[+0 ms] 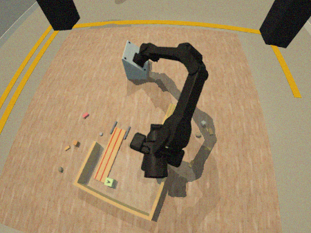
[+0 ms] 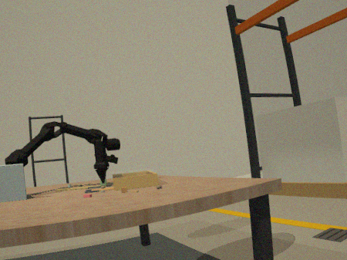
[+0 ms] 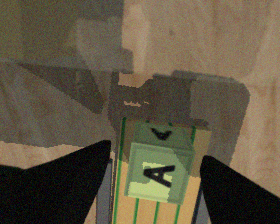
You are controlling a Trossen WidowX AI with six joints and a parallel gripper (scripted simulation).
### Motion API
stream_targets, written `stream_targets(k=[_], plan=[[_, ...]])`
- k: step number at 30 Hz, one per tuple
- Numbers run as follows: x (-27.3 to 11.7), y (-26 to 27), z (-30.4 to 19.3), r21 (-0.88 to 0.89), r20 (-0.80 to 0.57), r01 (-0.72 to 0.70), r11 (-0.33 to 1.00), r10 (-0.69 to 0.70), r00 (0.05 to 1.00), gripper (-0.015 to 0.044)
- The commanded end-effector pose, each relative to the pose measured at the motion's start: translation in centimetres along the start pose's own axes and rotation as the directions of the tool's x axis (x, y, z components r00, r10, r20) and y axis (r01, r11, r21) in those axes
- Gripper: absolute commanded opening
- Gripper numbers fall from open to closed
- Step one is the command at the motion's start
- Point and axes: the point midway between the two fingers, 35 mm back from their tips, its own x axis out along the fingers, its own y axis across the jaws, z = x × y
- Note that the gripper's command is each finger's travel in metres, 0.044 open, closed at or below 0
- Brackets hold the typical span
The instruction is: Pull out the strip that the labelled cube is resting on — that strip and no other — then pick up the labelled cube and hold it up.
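Note:
A green cube (image 3: 160,175) with a black A on its top rests on a wooden strip (image 3: 146,214) with green lines, near the strip's end. Grey rails (image 3: 103,187) flank the strip. My gripper (image 3: 155,155) (image 2: 102,183) is partly open and points down, one finger on each side of this cube, apart from it in the wrist view. The arm hides this cube in the top view; part of a yellowish strip (image 1: 170,112) shows behind the arm. A second strip (image 1: 111,153) has red lines, with another marked pale green cube (image 1: 109,182) at its near end.
A low wooden-walled tray (image 1: 85,162) (image 2: 135,181) surrounds the near part of the red-lined strip. Small loose pieces lie around, such as a red block (image 1: 86,115) (image 2: 88,195), an orange block (image 1: 75,143) and a grey pebble (image 1: 60,169). A blue-grey stand (image 1: 136,70) is at the arm's base.

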Motion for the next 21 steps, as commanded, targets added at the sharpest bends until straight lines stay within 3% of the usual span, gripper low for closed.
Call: stream_targets(k=[1, 9, 13, 21], plan=[[0.91, -0.13, -0.21, 0.007, -0.007, -0.002, 1.000, 0.002, 1.000, 0.0250], [1.02, -0.13, -0.22, 0.007, -0.007, -0.003, 1.000, 0.003, 1.000, 0.0250], [0.79, -0.04, -0.09, 0.001, -0.002, 0.000, 1.000, 0.000, 1.000, 0.0145], [0.79, -0.04, -0.09, 0.001, -0.002, 0.000, 1.000, 0.000, 1.000, 0.0092]])
